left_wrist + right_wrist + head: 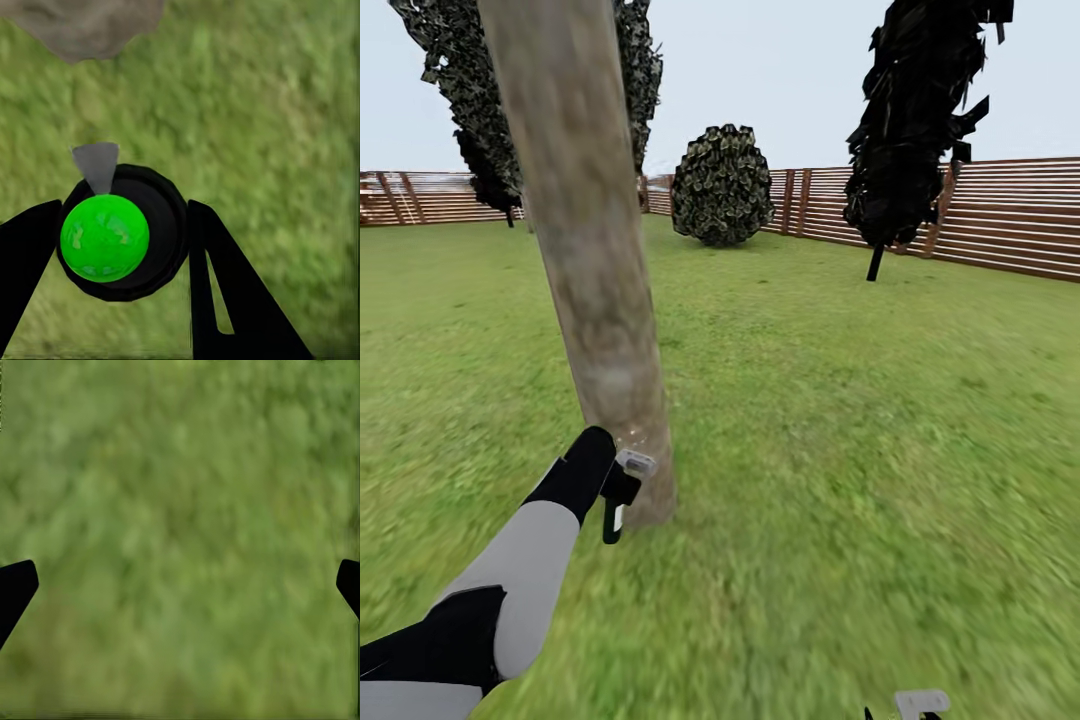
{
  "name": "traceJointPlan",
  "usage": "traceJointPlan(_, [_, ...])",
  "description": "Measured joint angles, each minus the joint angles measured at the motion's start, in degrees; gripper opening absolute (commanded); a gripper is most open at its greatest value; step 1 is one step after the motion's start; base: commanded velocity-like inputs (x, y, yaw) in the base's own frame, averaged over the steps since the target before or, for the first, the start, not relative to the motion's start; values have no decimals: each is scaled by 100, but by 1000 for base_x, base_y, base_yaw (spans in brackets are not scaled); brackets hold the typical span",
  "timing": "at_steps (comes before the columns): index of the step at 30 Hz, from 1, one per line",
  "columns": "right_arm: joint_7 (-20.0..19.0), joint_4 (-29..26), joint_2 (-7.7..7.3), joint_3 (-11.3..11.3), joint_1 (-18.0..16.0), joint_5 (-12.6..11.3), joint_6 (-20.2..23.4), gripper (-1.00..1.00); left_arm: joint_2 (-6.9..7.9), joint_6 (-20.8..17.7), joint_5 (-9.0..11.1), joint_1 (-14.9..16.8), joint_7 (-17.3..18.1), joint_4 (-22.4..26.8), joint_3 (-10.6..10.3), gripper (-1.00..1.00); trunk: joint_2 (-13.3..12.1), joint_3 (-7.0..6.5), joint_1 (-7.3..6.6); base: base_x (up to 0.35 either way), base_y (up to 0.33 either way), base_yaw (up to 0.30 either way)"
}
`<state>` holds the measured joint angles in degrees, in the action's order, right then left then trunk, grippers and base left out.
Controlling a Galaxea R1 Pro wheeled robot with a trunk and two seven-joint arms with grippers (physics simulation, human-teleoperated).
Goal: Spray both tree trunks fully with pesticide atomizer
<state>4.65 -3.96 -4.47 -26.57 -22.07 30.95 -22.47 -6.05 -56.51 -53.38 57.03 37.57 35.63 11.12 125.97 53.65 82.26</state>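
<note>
Black left claw (124,247) grips the atomizer (124,236), mostly hidden; right claw (180,585) gapes wide.

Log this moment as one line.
left gripper: shut on black, green-topped atomizer bottle | nozzle toward mottled grey-brown tree trunk base | right gripper: open over green grass lawn

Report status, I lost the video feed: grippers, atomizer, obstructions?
Left gripper shut on atomizer, nozzle toward tree trunk. Right gripper open over grass. Nothing between atomizer and trunk.
</note>
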Motion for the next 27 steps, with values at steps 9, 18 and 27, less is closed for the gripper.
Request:
traceJointPlan(9, [-2,0,0,-1,0,0,0,100,283,38,47,-563,0,-86,0,-100,0,0,-2,-70,-61,273])
traceJointPlan(18, [-1,-1,-8,-1,3,0,-1,100,269,71,53,-671,-19,-45,-9,-100,0,0,-4,79,-75,48])
traceJointPlan(27, [6,-16,-9,-9,2,-8,-1,100,263,71,55,-663,-20,-12,1,-100,0,0,-3,124,-242,0])
